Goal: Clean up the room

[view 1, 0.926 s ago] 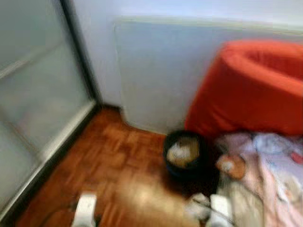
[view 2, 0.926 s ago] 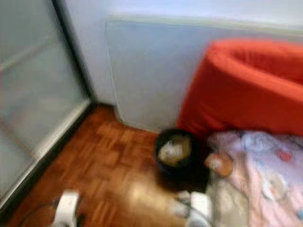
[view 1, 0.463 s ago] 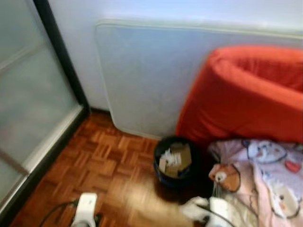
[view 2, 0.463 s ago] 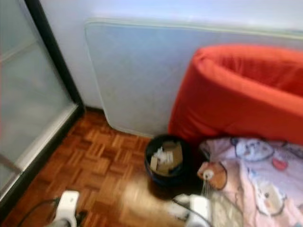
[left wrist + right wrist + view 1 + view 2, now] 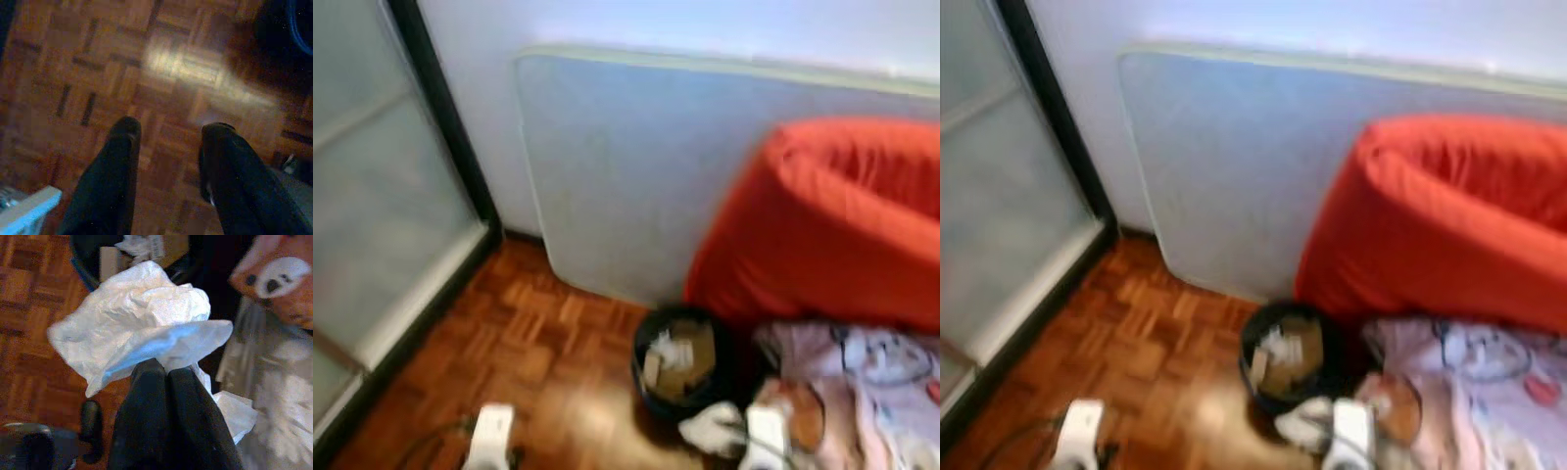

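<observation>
In your head views you see one round black waste bin [image 5: 680, 364] holding cardboard and paper scraps, standing on the parquet floor [image 5: 538, 362] against a pale blue upright panel [image 5: 626, 166], beside one big red cushion [image 5: 832, 225] and one pink printed blanket [image 5: 871, 392]. Your left wrist view shows the left gripper [image 5: 168, 134] with fingers spread apart over bare parquet (nothing between them). Your right wrist view shows the right gripper [image 5: 165, 374] clenched on one crumpled white tissue [image 5: 142, 328], near the bin's rim.
</observation>
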You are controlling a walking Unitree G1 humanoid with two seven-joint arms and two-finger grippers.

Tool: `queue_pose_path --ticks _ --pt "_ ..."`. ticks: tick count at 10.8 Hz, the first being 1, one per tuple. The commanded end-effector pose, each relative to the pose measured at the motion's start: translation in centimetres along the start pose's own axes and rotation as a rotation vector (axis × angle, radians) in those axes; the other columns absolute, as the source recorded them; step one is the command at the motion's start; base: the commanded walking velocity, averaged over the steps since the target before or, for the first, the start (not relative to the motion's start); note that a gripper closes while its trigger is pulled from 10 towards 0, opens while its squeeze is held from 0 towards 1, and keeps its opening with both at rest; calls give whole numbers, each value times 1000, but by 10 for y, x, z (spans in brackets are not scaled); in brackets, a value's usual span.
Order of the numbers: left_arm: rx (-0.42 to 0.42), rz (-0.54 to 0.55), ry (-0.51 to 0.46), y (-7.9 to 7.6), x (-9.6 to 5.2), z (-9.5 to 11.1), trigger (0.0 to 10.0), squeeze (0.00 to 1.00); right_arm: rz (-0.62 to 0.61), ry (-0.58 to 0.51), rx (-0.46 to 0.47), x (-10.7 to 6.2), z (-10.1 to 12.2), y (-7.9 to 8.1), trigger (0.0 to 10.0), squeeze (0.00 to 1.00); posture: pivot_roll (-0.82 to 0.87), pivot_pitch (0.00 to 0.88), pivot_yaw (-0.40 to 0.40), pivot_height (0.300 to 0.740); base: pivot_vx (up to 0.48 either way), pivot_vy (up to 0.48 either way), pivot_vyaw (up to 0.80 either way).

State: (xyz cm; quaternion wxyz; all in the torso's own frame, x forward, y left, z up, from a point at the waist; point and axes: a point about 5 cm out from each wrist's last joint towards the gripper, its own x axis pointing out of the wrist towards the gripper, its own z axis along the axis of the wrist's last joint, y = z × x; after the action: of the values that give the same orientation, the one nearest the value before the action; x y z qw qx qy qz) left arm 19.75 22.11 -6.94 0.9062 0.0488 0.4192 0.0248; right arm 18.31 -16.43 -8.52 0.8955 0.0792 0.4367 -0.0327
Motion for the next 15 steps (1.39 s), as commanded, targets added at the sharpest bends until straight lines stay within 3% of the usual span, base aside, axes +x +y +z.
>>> queue_pose_path --ticks 1,3,6,10,15 --pt "2 -17 0 -5 1 0 10000 0 -26 12 -6 -2 -3 -10 10000 0 134 48 28 740 296 0 0" --pt "10 -20 0 -4 0 0 10000 0 -18 5 -15 -1 -1 -9 10000 0 133 31 30 740 298 0 0" --pt "11 -12 7 0 0 0 10000 0 -6 -6 -20 0 1 -5 10000 0 135 49 31 740 296 0 633" --pt "-8 7 19 4 0 -2 10000 0 -29 -7 19 -1 0 -8 10000 0 136 90 33 740 294 0 0" --pt "-25 13 15 6 -1 -3 10000 0 -47 -14 6 -1 3 -11 10000 0 140 86 28 740 210 0 0"
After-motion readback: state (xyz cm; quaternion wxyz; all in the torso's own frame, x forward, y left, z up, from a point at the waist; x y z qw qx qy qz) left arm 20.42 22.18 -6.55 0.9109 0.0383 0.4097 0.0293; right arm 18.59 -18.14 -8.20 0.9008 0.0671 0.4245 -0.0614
